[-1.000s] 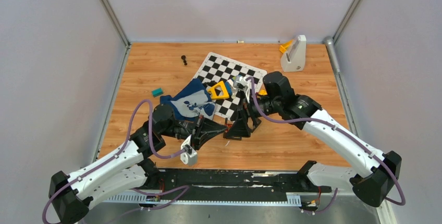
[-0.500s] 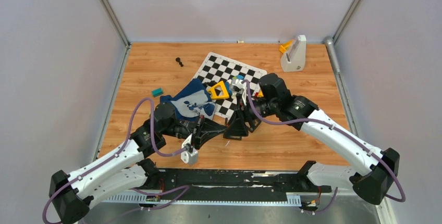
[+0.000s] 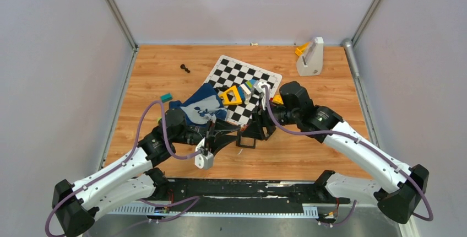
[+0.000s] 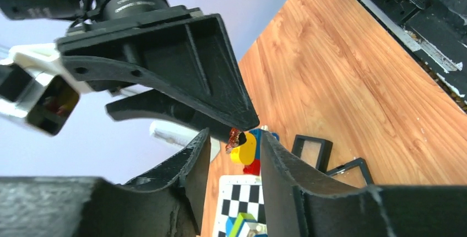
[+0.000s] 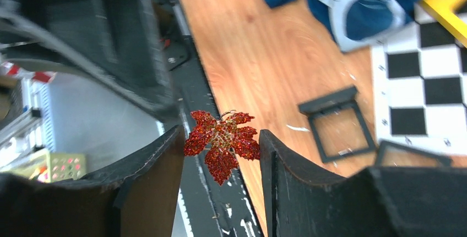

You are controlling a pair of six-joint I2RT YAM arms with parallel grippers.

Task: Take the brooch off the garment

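Your right claw (image 5: 220, 133) is clenched on the brooch (image 5: 223, 144), and the leaf spans the gap from finger to finger at the very tips. Your left claw (image 4: 235, 138) is released, one finger on each side of that leaf. The shirt (image 3: 205, 95) lies well apart on the worktop (image 3: 286, 160). I judge the pin free of it, so only a handover or set-down is left.

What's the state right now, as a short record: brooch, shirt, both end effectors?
brooch: red leaf pin, off the shirt, held above the table
right end effector: shut on the brooch
left end effector: open, fingers flanking the brooch
shirt: lying crumpled on the table
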